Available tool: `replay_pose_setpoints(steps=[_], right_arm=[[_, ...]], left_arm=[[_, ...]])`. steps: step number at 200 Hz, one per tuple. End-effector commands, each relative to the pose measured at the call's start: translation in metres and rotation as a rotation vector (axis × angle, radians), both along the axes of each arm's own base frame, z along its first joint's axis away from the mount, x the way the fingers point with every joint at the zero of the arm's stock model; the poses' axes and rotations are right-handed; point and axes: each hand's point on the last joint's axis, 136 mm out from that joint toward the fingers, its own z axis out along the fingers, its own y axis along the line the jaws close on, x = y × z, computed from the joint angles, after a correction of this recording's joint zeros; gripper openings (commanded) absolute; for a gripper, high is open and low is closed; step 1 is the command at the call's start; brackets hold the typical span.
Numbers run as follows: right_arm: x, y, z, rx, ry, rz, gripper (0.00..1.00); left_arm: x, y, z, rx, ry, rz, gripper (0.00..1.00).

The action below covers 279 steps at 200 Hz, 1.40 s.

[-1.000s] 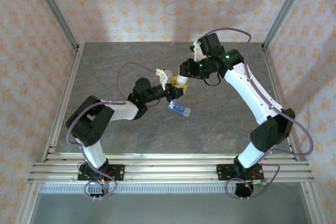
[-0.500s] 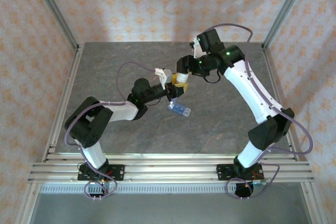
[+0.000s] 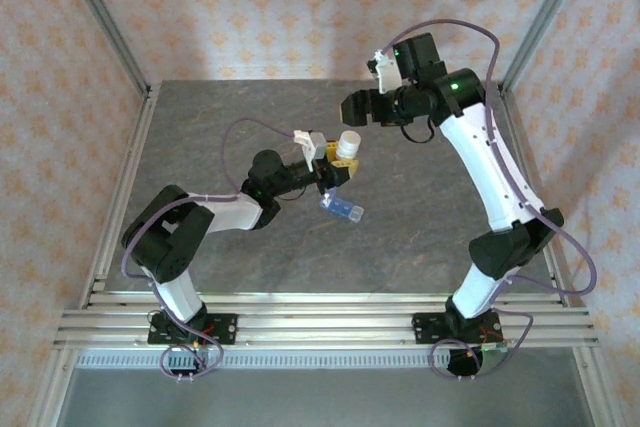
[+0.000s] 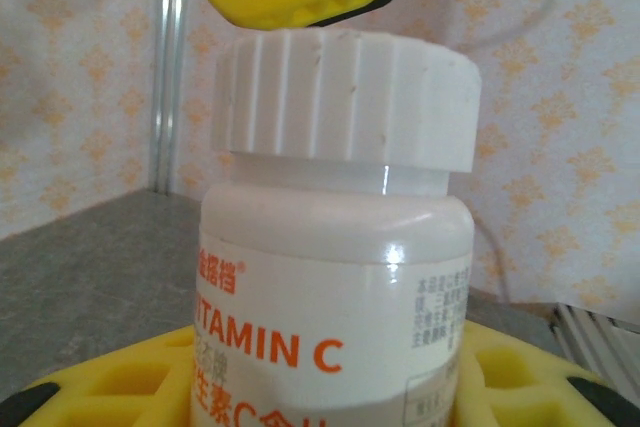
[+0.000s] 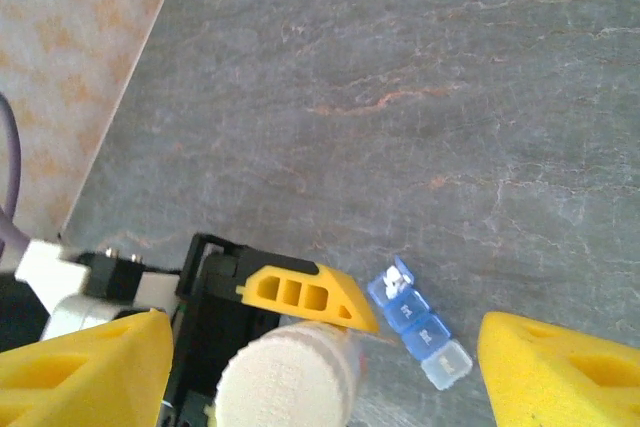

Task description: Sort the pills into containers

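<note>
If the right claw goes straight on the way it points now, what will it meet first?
Most likely the white cap of the vitamin bottle, which the left claw holds. In the right wrist view the cap lies between the fingers of the open right claw; depth is unclear.

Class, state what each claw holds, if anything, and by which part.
Left claw grips the white vitamin bottle by its sides; right claw stands open, holding nothing.
</note>
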Motion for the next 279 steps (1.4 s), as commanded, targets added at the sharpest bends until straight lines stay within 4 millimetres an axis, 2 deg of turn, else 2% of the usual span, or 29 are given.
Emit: replay_pose_setpoints(steps=[1, 56, 104, 128, 142, 176, 192, 220, 250, 279], right_arm=[[-0.026, 0.002, 0.002, -0.036, -0.026, 0.176, 0.79], [-0.036, 0.005, -0.018, -0.065, 0.068, 0.251, 0.75], [-0.041, 0.010, -0.025, -0.060, 0.101, 0.280, 0.74], [-0.040, 0.011, -0.028, -0.065, 0.110, 0.284, 0.70], [-0.040, 0.012, -0.028, -0.064, 0.112, 0.284, 0.65], [-0.040, 0.015, -0.031, -0.051, 0.132, 0.285, 0.41], [-0.039, 0.017, -0.032, -0.040, 0.142, 0.274, 0.39], [-0.034, 0.016, -0.036, -0.049, 0.158, 0.184, 0.36], [-0.023, 0.010, -0.053, -0.084, 0.213, -0.018, 0.37], [-0.021, 0.013, -0.064, -0.059, 0.225, -0.107, 0.37]], left_arm=[[-0.019, -0.002, 0.030, -0.057, -0.056, -0.086, 0.00], [-0.020, -0.005, 0.029, -0.060, -0.035, -0.115, 0.00], [-0.020, -0.007, 0.029, -0.061, -0.029, -0.125, 0.00], [-0.019, -0.007, 0.029, -0.062, -0.029, -0.124, 0.00], [-0.018, -0.008, 0.030, -0.064, -0.029, -0.125, 0.00], [-0.018, -0.008, 0.031, -0.064, -0.032, -0.126, 0.00], [-0.018, -0.008, 0.032, -0.066, -0.034, -0.123, 0.00], [-0.016, -0.007, 0.035, -0.064, -0.048, -0.106, 0.00], [-0.012, -0.001, 0.034, -0.050, -0.079, -0.045, 0.00], [-0.010, 0.000, 0.037, -0.051, -0.087, -0.037, 0.00]])
